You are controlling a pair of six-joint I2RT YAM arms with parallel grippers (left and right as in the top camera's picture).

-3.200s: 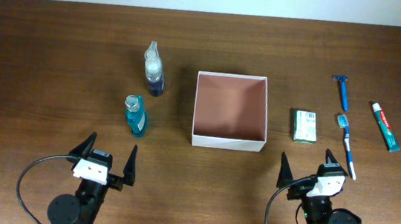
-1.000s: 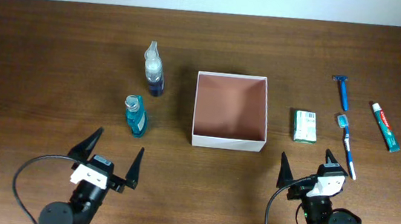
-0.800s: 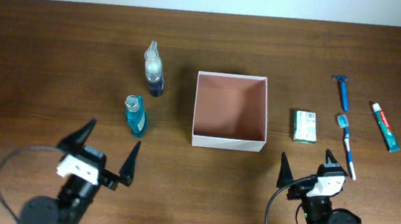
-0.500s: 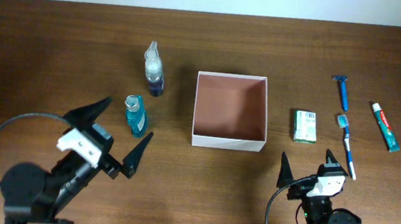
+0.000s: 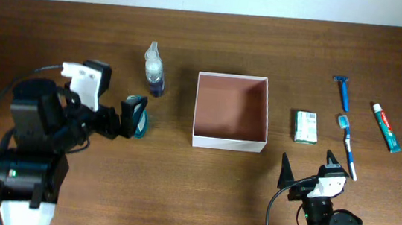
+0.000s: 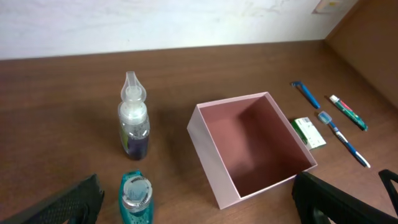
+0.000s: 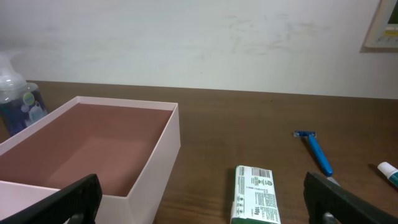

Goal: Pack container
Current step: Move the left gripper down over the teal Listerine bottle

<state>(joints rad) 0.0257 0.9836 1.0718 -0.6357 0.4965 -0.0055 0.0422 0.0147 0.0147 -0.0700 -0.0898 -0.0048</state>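
Observation:
The container (image 5: 228,142) is a square open-topped box with white walls and a pinkish-brown inside, and it is empty. It also shows in the left wrist view (image 6: 210,157) and the right wrist view (image 7: 157,173). My left gripper (image 5: 127,114) is open and empty, raised over the teal bottle (image 5: 140,126), which it partly hides. In the left wrist view the open fingers (image 6: 199,211) frame that bottle (image 6: 137,200). My right gripper (image 5: 306,167) is open and empty near the front edge, facing the green-white packet (image 7: 256,194).
A clear spray bottle (image 5: 154,69) with dark blue liquid stands left of the box. Right of the box lie the green-white packet (image 5: 306,126), a blue razor (image 5: 344,90), a toothbrush (image 5: 347,147) and a toothpaste tube (image 5: 386,127).
My left arm has risen from the front edge and swung forward and up to the teal bottle, gripper still open. The right arm has not moved.

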